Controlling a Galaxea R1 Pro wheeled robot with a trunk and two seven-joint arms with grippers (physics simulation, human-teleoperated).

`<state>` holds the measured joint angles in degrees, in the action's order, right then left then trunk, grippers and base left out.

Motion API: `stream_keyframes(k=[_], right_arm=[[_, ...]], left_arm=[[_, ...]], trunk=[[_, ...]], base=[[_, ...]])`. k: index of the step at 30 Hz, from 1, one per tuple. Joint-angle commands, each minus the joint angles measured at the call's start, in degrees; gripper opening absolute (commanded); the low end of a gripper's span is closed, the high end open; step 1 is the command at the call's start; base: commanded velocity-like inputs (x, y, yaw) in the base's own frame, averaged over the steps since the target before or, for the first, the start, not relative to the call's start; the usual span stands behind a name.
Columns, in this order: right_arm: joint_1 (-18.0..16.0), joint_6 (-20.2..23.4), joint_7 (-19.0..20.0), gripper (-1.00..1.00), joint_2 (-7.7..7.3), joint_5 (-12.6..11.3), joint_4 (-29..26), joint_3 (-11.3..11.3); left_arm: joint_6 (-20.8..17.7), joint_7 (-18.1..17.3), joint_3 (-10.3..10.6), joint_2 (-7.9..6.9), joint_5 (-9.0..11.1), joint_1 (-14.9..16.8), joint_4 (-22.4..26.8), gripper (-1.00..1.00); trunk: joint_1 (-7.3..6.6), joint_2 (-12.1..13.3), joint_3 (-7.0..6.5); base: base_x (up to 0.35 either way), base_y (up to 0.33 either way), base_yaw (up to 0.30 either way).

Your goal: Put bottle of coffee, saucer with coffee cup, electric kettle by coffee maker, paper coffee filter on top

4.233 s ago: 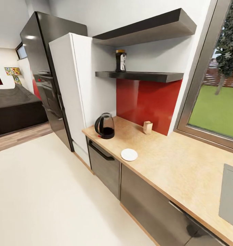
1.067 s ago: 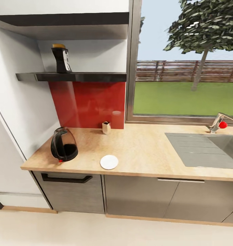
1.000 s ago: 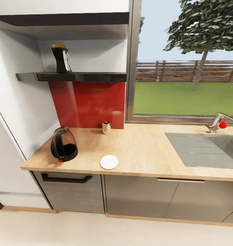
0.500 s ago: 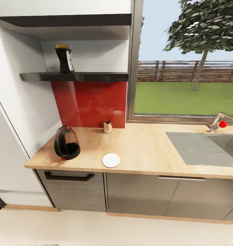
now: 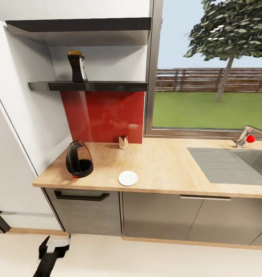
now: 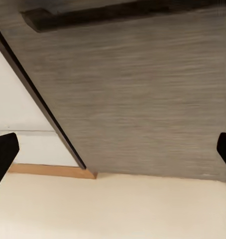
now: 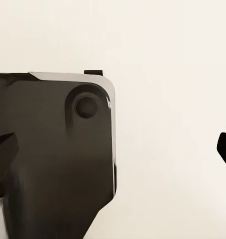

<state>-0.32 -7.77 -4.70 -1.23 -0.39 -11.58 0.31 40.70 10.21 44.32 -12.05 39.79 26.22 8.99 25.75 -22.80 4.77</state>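
On the black shelf (image 5: pixel 88 85), a slim dark bottle of coffee (image 5: pixel 77 66), gold-capped; both grippers' fingers (image 6: pixel 3 154) spread wide, empty.

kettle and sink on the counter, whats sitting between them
In the head view, the saucer and a small tan box sit between the electric kettle and the sink; otherwise bare wood.
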Motion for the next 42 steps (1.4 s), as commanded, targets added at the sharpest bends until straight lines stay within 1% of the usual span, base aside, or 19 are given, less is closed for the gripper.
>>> stream_keyframes(k=[1, 5, 8, 9, 10, 11, 15, 17, 20, 23, 25, 27, 29, 30, 31, 33, 36, 37, 42], right_arm=[[-0.03, -0.16, -0.13, 1.0, 0.0, -0.05, 0.03, 0.04], [-0.03, -0.15, -0.13, 1.0, -0.02, -0.05, 0.06, 0.04], [-0.03, -0.15, -0.13, 1.0, 0.0, -0.05, 0.06, 0.04], [-0.03, -0.14, -0.13, 1.0, 0.0, -0.05, 0.08, 0.04], [-0.03, -0.16, -0.13, 1.0, 0.0, -0.05, 0.09, 0.04], [-0.03, -0.15, -0.13, 1.0, 0.0, -0.05, 0.1, 0.06], [-0.03, -0.15, -0.13, 1.0, 0.0, -0.05, 0.1, 0.06], [-0.03, -0.15, -0.13, 1.0, 0.0, -0.05, 0.08, 0.05], [-0.03, -0.14, -0.13, 1.0, 0.0, -0.05, 0.07, 0.09], [-0.03, -0.14, -0.12, 1.0, 0.0, -0.05, 0.06, 0.1], [-0.03, -0.14, -0.12, 1.0, 0.0, -0.05, 0.06, 0.12], [-0.03, -0.14, -0.13, 1.0, 0.0, -0.05, 0.06, 0.09], [-0.03, -0.14, -0.13, 1.0, 0.0, -0.05, 0.06, 0.1], [-0.03, -0.14, -0.13, 1.0, 0.0, -0.05, 0.06, 0.09], [-0.03, -0.14, -0.11, 1.0, 0.0, -0.05, 0.06, 0.08], [-0.03, -0.14, -0.11, 1.0, 0.0, -0.05, 0.06, 0.1], [-0.03, -0.14, -0.13, 1.0, 0.0, -0.05, 0.06, 0.12], [-0.03, -0.14, -0.13, 1.0, 0.0, -0.05, 0.06, 0.12], [-0.03, -0.14, -0.12, 1.0, 0.0, -0.05, 0.13, 0.13]], left_arm=[[0.03, 0.57, 0.44, -0.5, 0.12, 0.76, 1.47, 1.0], [-0.07, 0.75, 0.33, -2.29, 0.21, 2.75, 6.8, 1.0], [-0.2, 0.79, -0.17, -3.8, 0.21, 3.49, 13.0, 1.0], [-0.4, 0.65, -1.77, -4.72, 0.2, 3.66, 16.78, 1.0], [-0.47, 0.59, -2.54, -5.03, 0.18, 3.69, 18.13, 1.0], [-0.74, 0.45, -5.32, -5.76, -0.03, 3.72, 22.18, 1.0], [-3.64, 0.26, -10.68, -6.63, -0.57, 3.71, 29.37, 1.0], [-6.36, 0.21, -11.91, -7.25, -0.69, 3.73, 32.25, 1.0], [-10.22, 0.18, -12.59, -8.4, -0.75, 3.74, 37.36, 1.0], [-14.6, 0.23, -13.17, -10.21, -0.77, 3.75, 43.76, 1.0], [-18.92, 0.25, -15.11, -11.2, -0.77, 3.75, 49.02, 1.0], [-24.7, 0.25, -19.08, -11.62, -0.77, 3.79, 55.04, 1.0], [-31.95, 0.24, -23.78, -11.76, -0.77, 4.12, 61.29, 1.0], [-33.93, 0.22, -24.91, -11.78, -0.77, 4.34, 62.82, 1.0], [-40.02, 0.17, -27.92, -11.73, -0.77, 5.6, 67.0, 1.0], [-47.55, 0.21, -30.56, -11.6, -0.75, 9.01, 71.08, 1.0], [-56.55, 0.31, -31.98, -11.44, -0.7, 16.68, 73.85, 1.0], [-57.94, 0.33, -32.08, -11.4, -0.7, 18.07, 74.05, 1.0], [-71.27, 0.76, -32.39, -10.68, -0.72, 32.14, 74.6, 1.0]], trunk=[[0.03, -0.12, 0.13], [0.03, -0.12, 0.13], [0.03, -0.12, 0.13], [0.03, -0.12, 0.13], [0.03, -0.12, 0.13], [0.03, -0.12, 0.13], [0.03, -0.12, 0.13], [0.03, -0.12, 0.13], [0.03, -0.12, 0.13], [0.03, -0.12, 0.13], [0.03, -0.12, 0.13], [0.03, -0.12, 0.13], [0.03, -0.12, 0.13], [0.03, -0.12, 0.13], [0.03, -0.12, 0.13], [0.03, -0.12, 0.13], [0.03, -0.12, 0.13], [0.03, -0.12, 0.13], [0.03, -0.12, 0.13]], base=[[0.0, 0.0, 0.0], [0.0, 0.0, 0.0], [0.0, 0.0, 0.0], [0.0, 0.0, 0.0], [0.0, 0.0, 0.0], [0.0, 0.0, 0.0], [0.0, 0.0, 0.0], [0.0, 0.0, 0.0], [0.0, 0.0, 0.0], [0.0, 0.0, 0.0], [0.0, 0.0, 0.0], [0.0, 0.0, 0.0], [0.0, 0.0, 0.0], [0.0, 0.0, 0.0], [0.0, 0.0, 0.0], [0.0, 0.0, 0.0], [0.0, 0.0, 0.0], [0.0, 0.0, 0.0], [0.0, 0.0, 0.0]])
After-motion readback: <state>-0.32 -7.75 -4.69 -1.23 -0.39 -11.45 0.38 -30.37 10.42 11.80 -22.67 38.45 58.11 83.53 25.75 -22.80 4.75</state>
